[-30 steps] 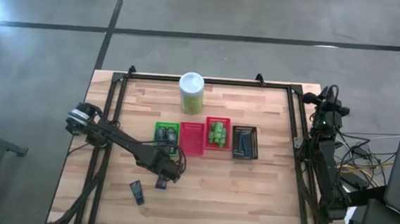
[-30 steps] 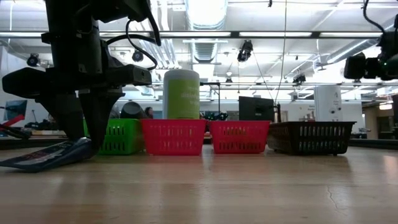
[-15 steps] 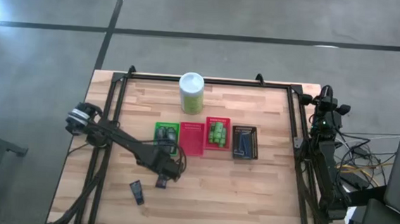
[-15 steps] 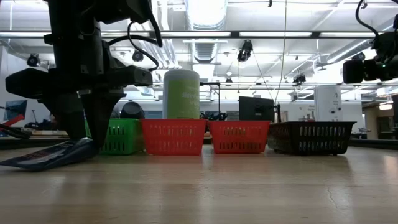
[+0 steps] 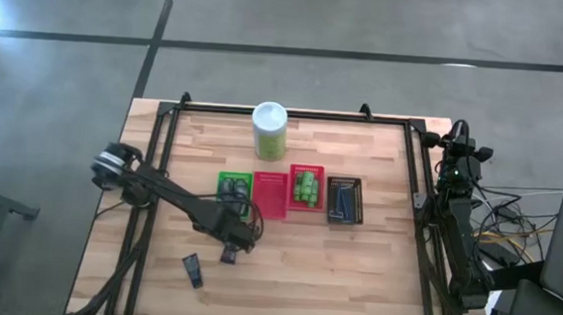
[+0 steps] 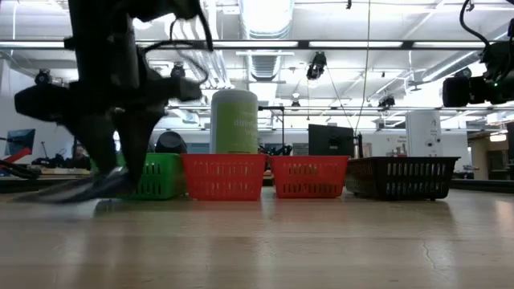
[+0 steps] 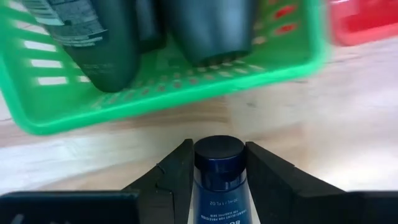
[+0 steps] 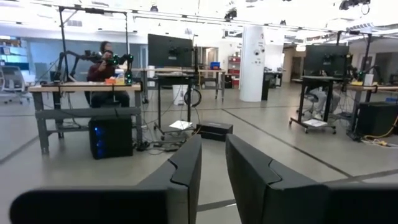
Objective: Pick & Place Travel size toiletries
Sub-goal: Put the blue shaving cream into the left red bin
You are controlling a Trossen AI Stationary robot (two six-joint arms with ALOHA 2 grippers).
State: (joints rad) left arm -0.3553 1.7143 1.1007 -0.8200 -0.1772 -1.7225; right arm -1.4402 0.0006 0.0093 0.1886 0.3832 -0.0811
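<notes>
My left gripper (image 5: 235, 242) stands low over the table in front of the green basket (image 5: 234, 189) and is shut on a small dark-blue tube (image 5: 227, 257). A second dark tube (image 5: 192, 268) lies flat on the wood nearer the table's near-left corner. The green basket holds dark tubes (image 7: 205, 25). The right-hand red basket (image 5: 306, 187) holds bright green tubes, and the dark basket (image 5: 344, 200) holds blue razors. My right gripper (image 8: 213, 152) waits, raised beyond the table's right edge, with a narrow gap between its fingers. My left gripper pinches the dark-blue tube between its two fingers just below the round cap (image 7: 219, 152), one finger (image 7: 177, 171) on each side. The fingers come from above, pointing down. The tube (image 6: 72, 191) slants from the fingers, flat tail low; whether the tail touches the table I cannot tell.
A tall white-and-green canister (image 5: 269, 130) stands behind the basket row. The left-hand red basket (image 5: 270, 194) has nothing in it. Bare wood lies along the table's near edge and to the right of the baskets. A black frame (image 5: 419, 187) borders the table.
My left gripper has kept its hold and begun to rise, shifting a little toward the green basket. The tube's cap end has come up with it. It lay flat on the wood before; now it slants and shows blurred.
</notes>
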